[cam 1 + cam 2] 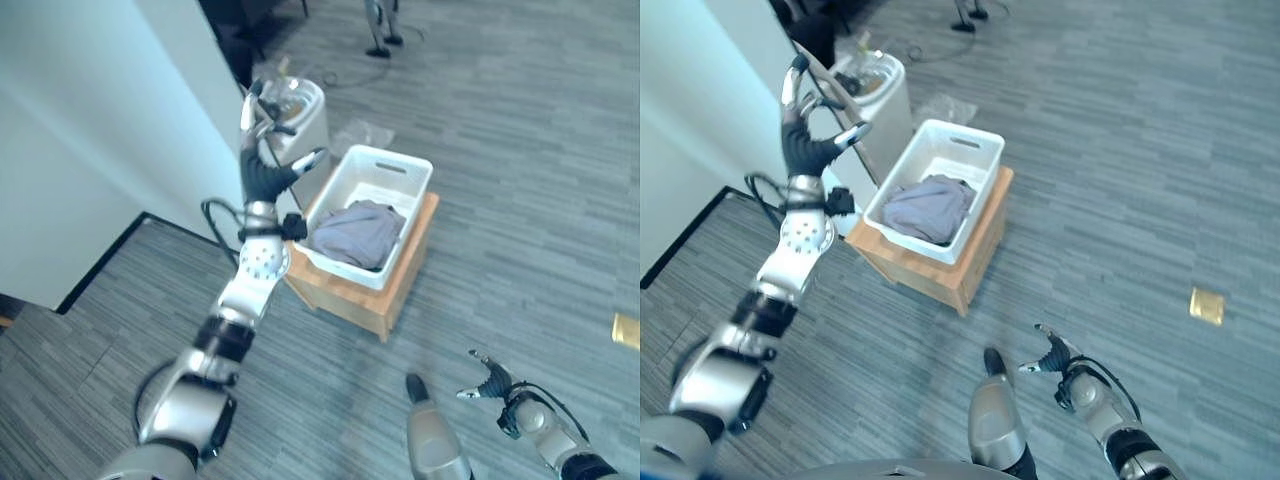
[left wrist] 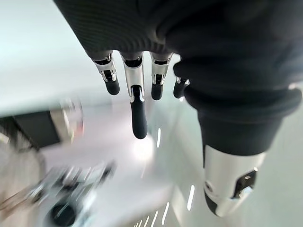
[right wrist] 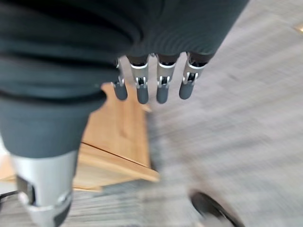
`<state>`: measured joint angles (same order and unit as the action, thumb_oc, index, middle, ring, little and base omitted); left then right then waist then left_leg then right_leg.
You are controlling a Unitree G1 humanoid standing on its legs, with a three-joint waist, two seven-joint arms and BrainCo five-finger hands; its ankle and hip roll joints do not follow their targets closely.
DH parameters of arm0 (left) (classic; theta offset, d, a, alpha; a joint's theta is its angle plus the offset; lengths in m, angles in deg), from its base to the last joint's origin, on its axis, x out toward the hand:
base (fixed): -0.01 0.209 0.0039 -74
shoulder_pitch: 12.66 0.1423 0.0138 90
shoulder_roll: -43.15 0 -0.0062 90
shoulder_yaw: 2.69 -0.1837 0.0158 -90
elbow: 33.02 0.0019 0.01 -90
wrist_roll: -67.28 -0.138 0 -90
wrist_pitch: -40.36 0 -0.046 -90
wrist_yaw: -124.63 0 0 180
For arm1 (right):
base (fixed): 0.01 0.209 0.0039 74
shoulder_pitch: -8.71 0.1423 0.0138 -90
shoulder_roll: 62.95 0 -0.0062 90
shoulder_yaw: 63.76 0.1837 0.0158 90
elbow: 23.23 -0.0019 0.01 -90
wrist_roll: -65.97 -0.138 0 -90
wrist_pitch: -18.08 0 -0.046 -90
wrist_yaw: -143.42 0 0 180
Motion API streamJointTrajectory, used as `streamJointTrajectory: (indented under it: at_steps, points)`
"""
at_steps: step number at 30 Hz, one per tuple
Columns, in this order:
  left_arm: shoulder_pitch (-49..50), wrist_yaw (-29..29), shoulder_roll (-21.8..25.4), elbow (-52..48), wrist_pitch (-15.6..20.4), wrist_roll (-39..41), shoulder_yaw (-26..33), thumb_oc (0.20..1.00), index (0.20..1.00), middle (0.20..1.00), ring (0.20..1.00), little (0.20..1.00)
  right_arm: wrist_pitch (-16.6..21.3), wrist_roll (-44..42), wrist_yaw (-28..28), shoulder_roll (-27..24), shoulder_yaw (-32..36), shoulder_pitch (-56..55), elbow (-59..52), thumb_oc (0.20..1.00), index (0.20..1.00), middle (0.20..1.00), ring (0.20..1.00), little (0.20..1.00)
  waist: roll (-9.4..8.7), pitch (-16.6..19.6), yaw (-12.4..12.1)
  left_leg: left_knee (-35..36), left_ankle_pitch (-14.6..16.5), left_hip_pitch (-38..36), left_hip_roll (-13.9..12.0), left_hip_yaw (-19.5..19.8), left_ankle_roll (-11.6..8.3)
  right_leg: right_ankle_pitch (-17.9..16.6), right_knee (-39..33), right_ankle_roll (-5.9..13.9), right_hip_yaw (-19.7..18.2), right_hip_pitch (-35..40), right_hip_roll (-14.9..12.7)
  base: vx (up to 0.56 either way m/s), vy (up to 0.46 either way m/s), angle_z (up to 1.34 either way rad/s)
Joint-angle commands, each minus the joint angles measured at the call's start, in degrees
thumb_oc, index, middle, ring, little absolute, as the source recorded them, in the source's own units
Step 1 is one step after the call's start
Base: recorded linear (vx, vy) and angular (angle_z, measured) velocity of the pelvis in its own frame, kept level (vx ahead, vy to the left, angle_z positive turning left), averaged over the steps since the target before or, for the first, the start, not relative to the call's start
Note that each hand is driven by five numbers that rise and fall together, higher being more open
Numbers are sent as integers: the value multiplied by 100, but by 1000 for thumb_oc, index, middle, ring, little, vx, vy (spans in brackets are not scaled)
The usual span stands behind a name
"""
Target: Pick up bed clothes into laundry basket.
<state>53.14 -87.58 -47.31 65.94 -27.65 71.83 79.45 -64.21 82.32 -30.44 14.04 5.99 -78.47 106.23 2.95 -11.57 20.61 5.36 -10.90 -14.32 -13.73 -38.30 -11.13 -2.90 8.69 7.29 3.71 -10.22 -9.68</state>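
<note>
Left hand (image 1: 262,172) is hanging raised and empty, left of the laundry basket (image 1: 411,177).

Its fingers are spreading loosely apart in the air and holding nothing, probably because the grey bed clothes (image 1: 355,233) are lying already inside the white basket, bunched at its near end. The basket is sitting on a low wooden stand (image 1: 372,298), which is keeping it off the floor (image 1: 520,150) and easy to reach. Right hand (image 1: 489,384) is hanging low at the near right, fingers relaxed and apart, holding nothing. A white bin (image 1: 298,112) is standing just beyond the raised hand, beside the pale wall (image 1: 80,130).
</note>
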Motion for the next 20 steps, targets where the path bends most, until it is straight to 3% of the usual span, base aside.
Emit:
streamJointTrajectory:
  at_steps: [1, 2, 8, 9, 10, 13, 14, 15, 17, 18, 20]
  points:
    - [414, 216, 225, 191, 305, 519, 534, 1000, 1000, 1000, 1000, 1000, 138, 14, 98, 23, 134, 38, -234, 1000, 1000, 1000, 1000, 1000, -254, 200, -33, -398, 1193, -254, 177, 447, -21, -297, -1341, 414, 378, 715, 64, -257, 86, 66]
    - [912, 420, 89, 136, 219, 694, 544, 1000, 1000, 1000, 1000, 1000, 102, -14, 105, 125, 193, 57, -183, 1000, 1000, 1000, 1000, 1000, -396, 226, -178, -317, 1129, -190, 243, 522, 83, -443, -1333, 408, 614, 696, -39, -258, 85, 56]
    - [1918, 1011, 195, -20, -177, 815, 511, 1000, 1000, 1000, 1000, 1000, 18, -212, 10, 287, 573, -163, -634, 1000, 1000, 1000, 1000, 1000, -639, 273, -453, -36, 1203, -62, 471, 1077, 261, -614, -1267, 548, 1116, 755, -360, -187, 165, 80]
    - [2025, 1125, 232, 51, -282, 852, 461, 1000, 1000, 1000, 1000, 1000, -13, -264, 32, 275, 663, -194, -743, 1000, 1000, 1000, 1000, 1000, -686, 259, -469, -36, 1264, -6, 501, 1174, 284, -695, -1250, 606, 1169, 752, -432, -247, 198, 108]
    - [2178, 1288, 292, 108, -392, 910, 394, 1000, 1000, 1000, 1000, 1000, -30, -443, 14, 280, 782, -177, -1091, 1000, 1000, 1000, 1000, 1000, -761, 176, -427, -36, 1234, 104, 498, 1326, 311, -964, -963, 771, 938, 531, -473, -249, 196, 88]
    - [2329, 1480, 303, 185, -464, 1006, 338, 1000, 1000, 1000, 1000, 1000, -63, -557, 3, 249, 794, -91, -1258, 1000, 1000, 1000, 1000, 1000, -763, 164, -396, -36, 1211, 249, 494, 1370, 383, -763, -625, 771, 720, 357, -436, -174, 172, 118]
    - [2465, 1607, 333, 244, -521, 1052, 312, 1000, 1000, 1000, 1000, 1000, -50, -658, -51, 234, 728, 16, -1435, 1000, 1000, 1000, 1000, 1000, -762, 147, -453, -36, 1182, 318, 533, 1364, 497, -484, -234, 660, 693, 452, -347, -195, 249, 33]
    - [2467, 1610, 335, 243, -522, 1054, 315, 1000, 1000, 1000, 1000, 1000, -52, -659, -51, 235, 725, 16, -1436, 1000, 1000, 1000, 1000, 1000, -767, 151, -453, -36, 1183, 320, 538, 1361, 499, -471, -213, 661, 686, 439, -353, -179, 211, -1]
    - [2730, 1814, 329, 166, -656, 1159, 281, 1000, 1000, 1000, 1000, 1000, -8, -856, -86, 282, 638, 220, -1612, 1000, 1000, 1000, 1000, 1000, -755, 198, -662, -36, 1081, 478, 571, 1311, 678, -174, 331, 494, 861, 674, -251, -160, 144, -9]
    - [2734, 1816, 331, 161, -659, 1159, 283, 1000, 1000, 1000, 1000, 1000, -7, -858, -86, 282, 637, 219, -1611, 1000, 1000, 1000, 1000, 1000, -760, 201, -664, -36, 1083, 477, 576, 1308, 679, -161, 351, 495, 854, 664, -258, -148, 105, -27]
    - [2908, 1952, 395, 131, -758, 1198, 358, 1000, 1000, 1000, 1000, 1000, -9, -915, -135, 325, 552, 377, -1725, 1000, 1000, 1000, 1000, 1000, -785, 307, -952, -36, 1029, 648, 647, 1218, 711, 58, -18, 429, 1141, 1214, -203, -105, 21, -33]
